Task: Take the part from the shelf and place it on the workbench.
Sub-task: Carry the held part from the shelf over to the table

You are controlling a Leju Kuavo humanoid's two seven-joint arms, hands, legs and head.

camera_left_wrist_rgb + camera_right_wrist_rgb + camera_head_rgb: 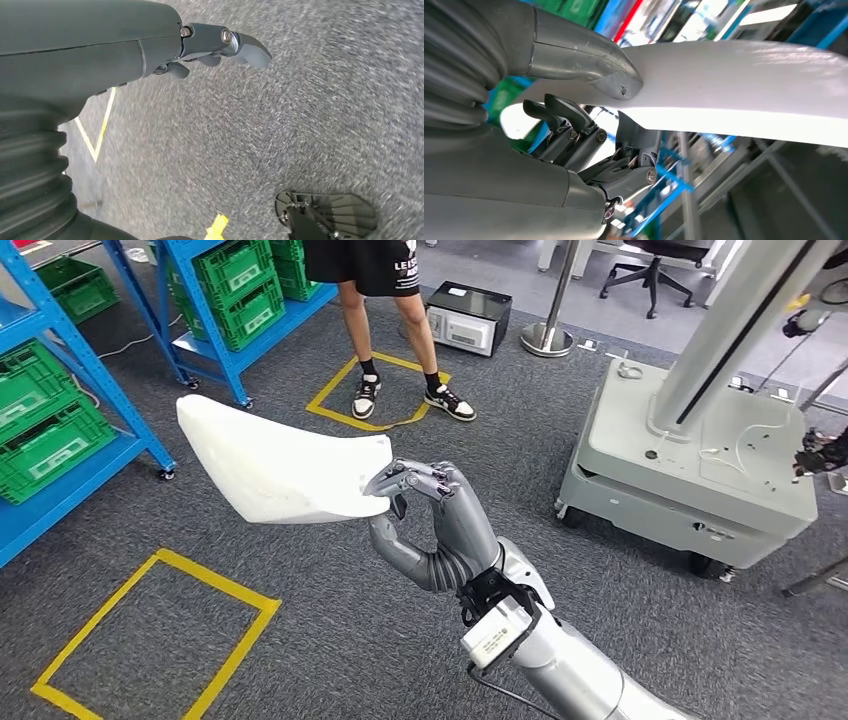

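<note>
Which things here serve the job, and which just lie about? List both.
Job: white part, pinched by right hand; blue shelf.
Lying about: green crates, grey cart, black box, person, left hand hanging.

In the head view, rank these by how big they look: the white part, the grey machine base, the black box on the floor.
1. grey machine base
2. white part, though it is held near the camera, which inflates it
3. black box, far off

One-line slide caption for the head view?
Right hand holds the white part by one end above grey carpet.
</note>
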